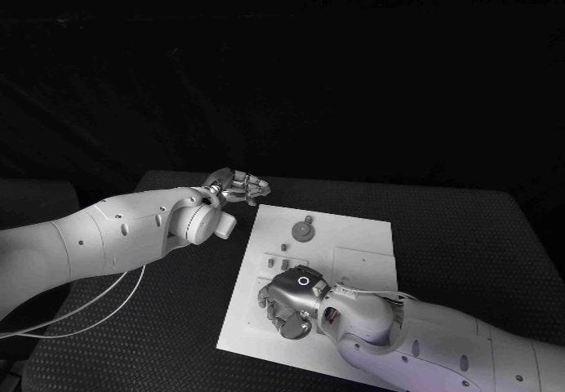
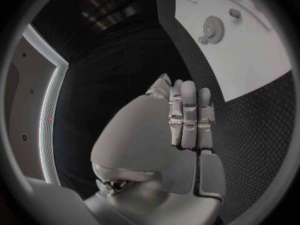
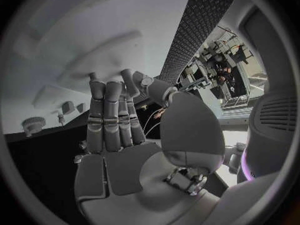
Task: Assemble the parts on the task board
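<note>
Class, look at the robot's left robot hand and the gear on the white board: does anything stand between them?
Nothing visible does. The left robot hand hovers off the task board at its far left corner; only bare board separates it from the gear.

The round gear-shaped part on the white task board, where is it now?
In the head view the round gear-shaped part lies on the far end of the white task board, apart from both hands, nearer the left hand.

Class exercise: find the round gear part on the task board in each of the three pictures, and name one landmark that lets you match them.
Head view: the gear lies near the task board's far edge.
Left wrist view: the gear lies on the board beyond the left hand.
Right wrist view: a toothed round part, probably the same gear.
Shared landmark: the white task board.
</note>
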Action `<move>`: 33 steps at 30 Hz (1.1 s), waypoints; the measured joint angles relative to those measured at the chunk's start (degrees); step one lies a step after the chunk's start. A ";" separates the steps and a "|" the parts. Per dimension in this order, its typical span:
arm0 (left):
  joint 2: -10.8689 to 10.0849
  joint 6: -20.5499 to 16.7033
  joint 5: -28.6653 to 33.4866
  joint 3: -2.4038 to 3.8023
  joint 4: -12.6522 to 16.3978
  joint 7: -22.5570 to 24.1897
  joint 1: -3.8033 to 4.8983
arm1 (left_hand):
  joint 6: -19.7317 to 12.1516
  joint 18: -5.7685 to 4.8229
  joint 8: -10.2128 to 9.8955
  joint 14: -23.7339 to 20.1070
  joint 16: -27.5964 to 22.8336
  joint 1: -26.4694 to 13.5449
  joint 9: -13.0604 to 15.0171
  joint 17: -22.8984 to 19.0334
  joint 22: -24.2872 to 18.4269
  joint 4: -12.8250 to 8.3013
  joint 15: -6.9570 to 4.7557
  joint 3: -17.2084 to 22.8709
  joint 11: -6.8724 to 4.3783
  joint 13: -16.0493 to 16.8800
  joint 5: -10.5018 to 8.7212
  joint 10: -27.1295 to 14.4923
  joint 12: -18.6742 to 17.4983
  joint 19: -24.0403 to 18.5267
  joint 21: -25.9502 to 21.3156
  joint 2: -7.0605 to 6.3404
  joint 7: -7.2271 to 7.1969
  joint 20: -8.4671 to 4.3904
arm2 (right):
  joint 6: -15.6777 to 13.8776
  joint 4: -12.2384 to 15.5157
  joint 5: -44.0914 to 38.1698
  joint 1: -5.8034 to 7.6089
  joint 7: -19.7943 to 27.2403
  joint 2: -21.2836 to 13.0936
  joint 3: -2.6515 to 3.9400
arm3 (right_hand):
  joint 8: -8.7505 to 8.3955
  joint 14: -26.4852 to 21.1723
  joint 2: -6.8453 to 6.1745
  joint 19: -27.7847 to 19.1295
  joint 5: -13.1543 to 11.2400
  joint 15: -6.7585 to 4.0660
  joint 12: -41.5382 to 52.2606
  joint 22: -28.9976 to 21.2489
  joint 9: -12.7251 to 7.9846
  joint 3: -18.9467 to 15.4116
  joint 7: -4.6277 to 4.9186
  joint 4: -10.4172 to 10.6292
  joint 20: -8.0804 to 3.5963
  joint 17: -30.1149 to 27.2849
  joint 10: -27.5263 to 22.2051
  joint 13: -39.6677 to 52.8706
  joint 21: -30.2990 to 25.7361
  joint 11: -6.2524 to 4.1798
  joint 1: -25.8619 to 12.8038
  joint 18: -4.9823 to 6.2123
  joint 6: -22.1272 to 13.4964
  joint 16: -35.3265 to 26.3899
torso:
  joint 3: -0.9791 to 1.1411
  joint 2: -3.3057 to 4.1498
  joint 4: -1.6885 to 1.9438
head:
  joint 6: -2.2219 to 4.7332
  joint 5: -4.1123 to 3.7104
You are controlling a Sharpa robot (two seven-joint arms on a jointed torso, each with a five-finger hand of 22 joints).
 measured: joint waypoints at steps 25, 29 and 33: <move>-0.20 0.08 0.00 0.00 -0.37 -0.13 -0.01 | 0.00 0.00 0.00 0.00 0.00 0.00 0.00 0.00 0.14 0.00 0.01 0.00 0.15 -0.05 0.00 0.15 -0.23 0.22 0.00 0.00 0.00 0.20 | -2.49 4.33 7.29 2.27 0.90 -7.10 2.26 | -1.52 -5.20 -1.18 -4.44 0.02 2.75 -0.11 -0.18 -1.53 -4.16 0.74 0.02 1.82 -2.13 -6.55 -5.62 0.74 2.63 -1.06 -0.04 -4.00 4.50 | -0.01 0.01 0.01 | 0.58 -0.45; -0.23 0.07 0.00 -0.01 -0.69 -0.14 -0.01 | 0.00 0.00 0.00 0.01 0.00 0.00 0.00 -0.01 0.14 0.00 0.01 0.00 0.15 -0.05 0.00 0.15 -0.23 0.22 0.00 0.00 0.00 0.20 | -2.15 7.83 11.98 4.96 1.48 -11.29 3.23 | -1.02 -4.61 -0.25 -3.66 1.95 2.18 1.44 -0.19 -1.59 -4.89 1.10 2.94 1.91 -2.53 -4.42 -5.55 1.87 1.77 -4.14 -0.03 -3.47 5.72 | 0.03 -0.04 -0.04 | 0.98 -0.88; -0.23 0.06 0.00 -0.02 -1.15 -0.15 -0.01 | 0.00 0.00 0.00 0.08 0.00 0.00 0.00 -0.01 0.21 0.00 0.09 0.00 0.07 -0.04 0.00 0.51 -0.23 0.22 0.00 0.00 0.00 0.20 | -1.33 10.39 19.43 8.62 2.19 -16.53 3.79 | -0.52 -3.89 0.20 -2.35 1.62 0.81 3.74 -0.20 -1.59 -5.70 1.28 4.90 0.99 -3.42 -0.99 -4.81 2.71 0.39 -4.69 -0.05 -2.72 6.85 | 0.10 -0.12 -0.15 | 1.64 -1.58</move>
